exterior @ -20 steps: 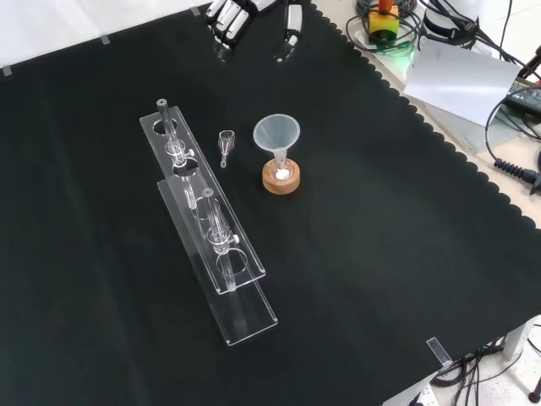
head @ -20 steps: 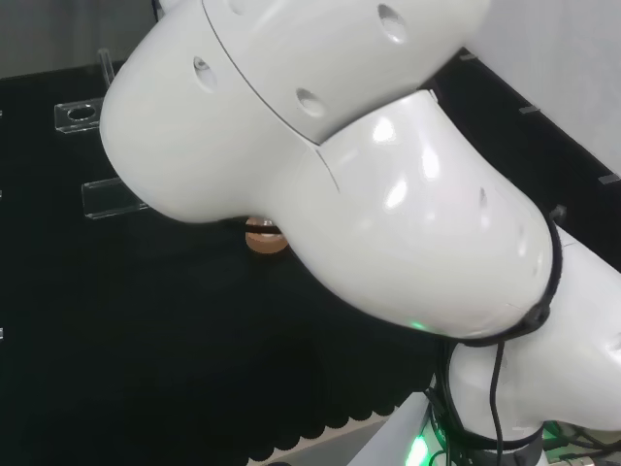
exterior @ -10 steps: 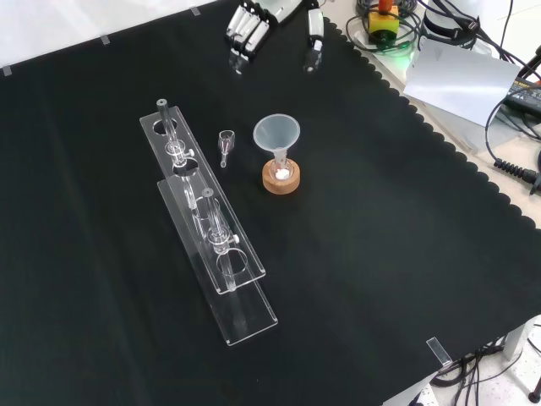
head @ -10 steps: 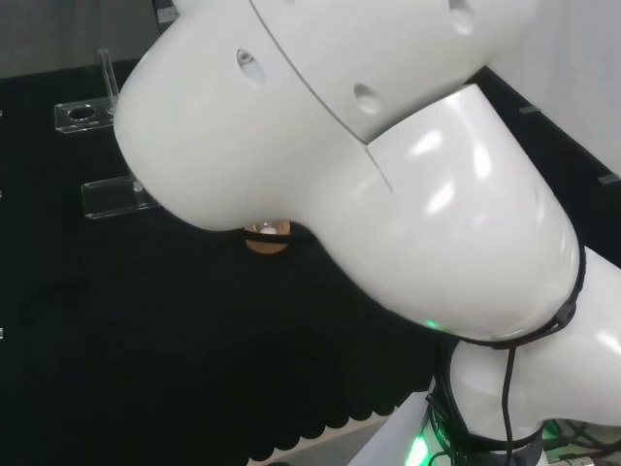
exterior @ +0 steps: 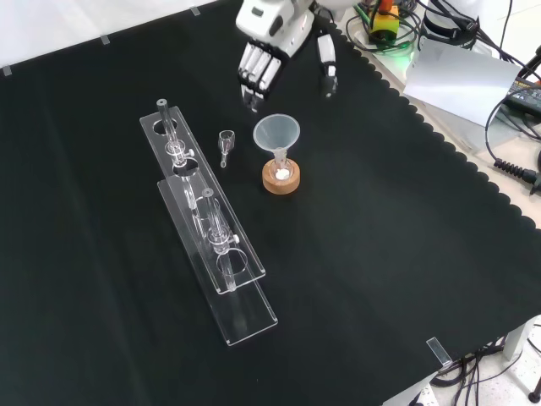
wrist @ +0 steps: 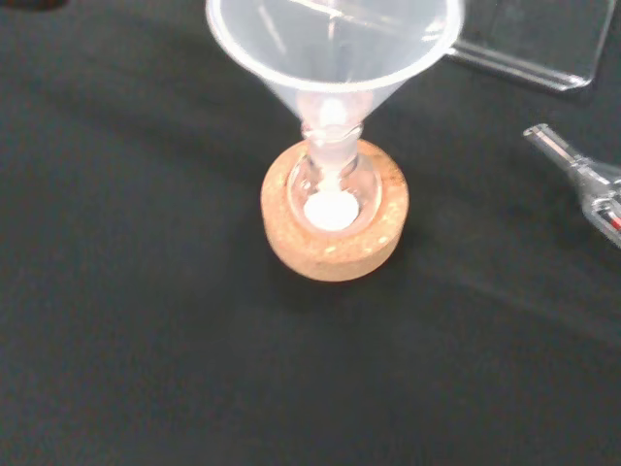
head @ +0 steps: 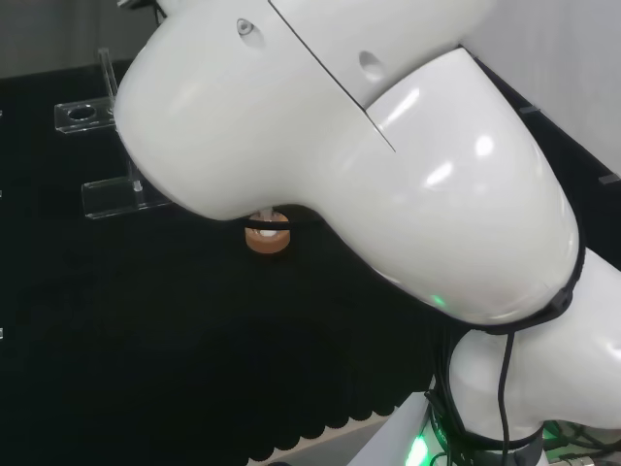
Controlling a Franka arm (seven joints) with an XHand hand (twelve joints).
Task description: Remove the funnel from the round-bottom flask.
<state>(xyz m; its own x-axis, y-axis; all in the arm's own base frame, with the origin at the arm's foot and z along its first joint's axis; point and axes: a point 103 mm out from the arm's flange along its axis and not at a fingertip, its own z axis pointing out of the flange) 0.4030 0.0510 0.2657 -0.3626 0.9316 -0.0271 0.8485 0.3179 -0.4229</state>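
Observation:
A clear funnel sits upright with its stem in the neck of a small round-bottom flask, which rests on a cork ring near the middle of the cloth. The wrist view shows the funnel, the flask with a white bit inside, and the cork ring close up. The hand hangs open above the cloth just beyond the funnel in the front view, fingers straight and pointing down, thumb apart. It touches nothing. In the head view the cork ring peeks out under the arm's links.
Two long clear racks with glass pieces lie to the left of the flask in the front view. A small glass stopper lies between rack and funnel. The cloth's scalloped edge runs down the right.
The hand has come down and forward from the front view's top edge toward the funnel, staying open. Funnel, flask and racks have not moved.

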